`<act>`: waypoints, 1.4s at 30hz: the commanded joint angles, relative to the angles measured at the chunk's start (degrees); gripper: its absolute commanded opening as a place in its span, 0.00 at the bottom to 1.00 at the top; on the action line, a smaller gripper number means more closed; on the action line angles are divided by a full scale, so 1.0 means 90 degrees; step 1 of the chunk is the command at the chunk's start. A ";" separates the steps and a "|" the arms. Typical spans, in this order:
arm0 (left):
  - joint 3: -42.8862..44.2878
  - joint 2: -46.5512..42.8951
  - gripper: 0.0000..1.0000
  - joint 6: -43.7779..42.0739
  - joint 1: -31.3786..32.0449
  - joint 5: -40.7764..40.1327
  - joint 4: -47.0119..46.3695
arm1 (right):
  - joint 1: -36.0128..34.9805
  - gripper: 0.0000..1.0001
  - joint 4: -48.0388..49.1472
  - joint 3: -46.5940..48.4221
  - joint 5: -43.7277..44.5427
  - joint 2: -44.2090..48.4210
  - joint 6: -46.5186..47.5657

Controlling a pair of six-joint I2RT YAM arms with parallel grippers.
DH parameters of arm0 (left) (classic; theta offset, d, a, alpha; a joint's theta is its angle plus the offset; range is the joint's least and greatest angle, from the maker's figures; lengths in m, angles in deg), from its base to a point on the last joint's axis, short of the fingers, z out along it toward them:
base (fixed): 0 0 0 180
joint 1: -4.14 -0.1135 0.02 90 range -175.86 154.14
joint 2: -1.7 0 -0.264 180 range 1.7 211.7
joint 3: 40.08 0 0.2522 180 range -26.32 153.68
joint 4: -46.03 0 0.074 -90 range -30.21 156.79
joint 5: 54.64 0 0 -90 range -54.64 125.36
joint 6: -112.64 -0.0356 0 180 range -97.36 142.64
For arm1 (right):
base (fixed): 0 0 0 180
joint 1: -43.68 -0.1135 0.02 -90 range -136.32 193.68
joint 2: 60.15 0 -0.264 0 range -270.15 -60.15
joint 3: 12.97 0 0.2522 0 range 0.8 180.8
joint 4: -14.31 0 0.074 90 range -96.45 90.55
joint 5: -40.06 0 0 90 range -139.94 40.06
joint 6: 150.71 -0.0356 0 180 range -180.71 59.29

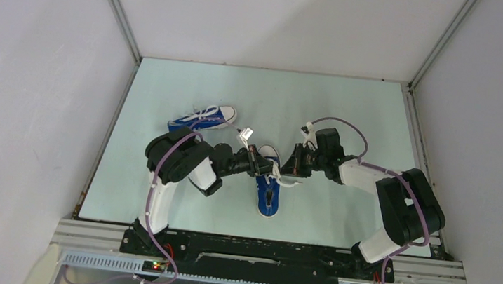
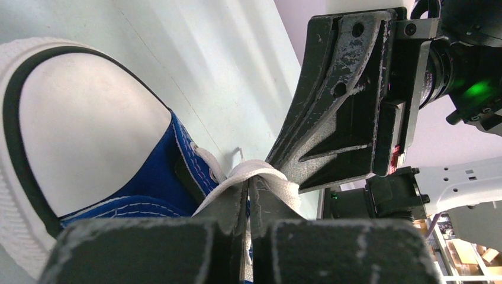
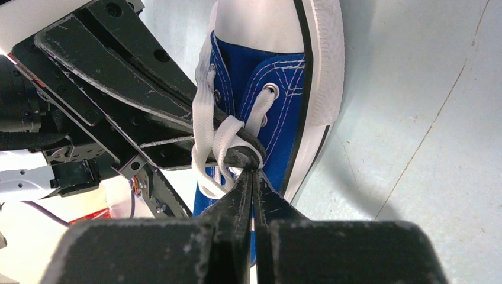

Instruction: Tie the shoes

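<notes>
One blue shoe (image 1: 268,194) lies mid-table, its white toe cap pointing away from the arm bases; the other shoe (image 1: 204,119) lies further back on the left. Both grippers meet over the near shoe's laces. My left gripper (image 2: 248,182) is shut on a white lace (image 2: 264,171), which drapes over its tips beside the toe cap (image 2: 77,124). From the opposite side, my right gripper (image 3: 253,171) is shut on the lace (image 3: 214,142) where its loops cross above the blue canvas (image 3: 269,71). The two grippers' tips nearly touch.
The pale green table (image 1: 351,110) is enclosed by white walls at the back and sides. A small white clip-like piece (image 1: 246,135) is part of my left gripper. The black rail (image 1: 258,252) with both arm bases runs along the near edge.
</notes>
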 commanded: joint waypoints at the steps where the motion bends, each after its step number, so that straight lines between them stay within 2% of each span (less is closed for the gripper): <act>1: -0.0086 -0.0054 0.04 -0.0106 0.0073 0.0003 -0.0093 | -0.0077 0.00 0.0283 0.0035 0.0144 0.0301 -0.0097; 6: -0.0228 -0.0222 0.10 -0.0134 0.0079 -0.0112 0.0090 | -0.0126 0.00 0.0265 0.0035 0.0264 0.0352 -0.0144; 20: -0.0624 -0.0675 0.16 0.0002 0.0078 -0.0213 0.0403 | -0.0131 0.00 0.0123 0.0035 0.0731 0.0550 -0.0174; 34: -0.1066 -0.1059 0.18 0.0199 0.0101 -0.0263 0.0421 | -0.0137 0.00 0.0203 0.0035 0.0723 0.0538 -0.0200; 42: -0.1457 -0.1403 0.21 0.0632 0.0165 -0.0356 0.0061 | -0.0146 0.00 0.0226 0.0035 0.0721 0.0526 -0.0207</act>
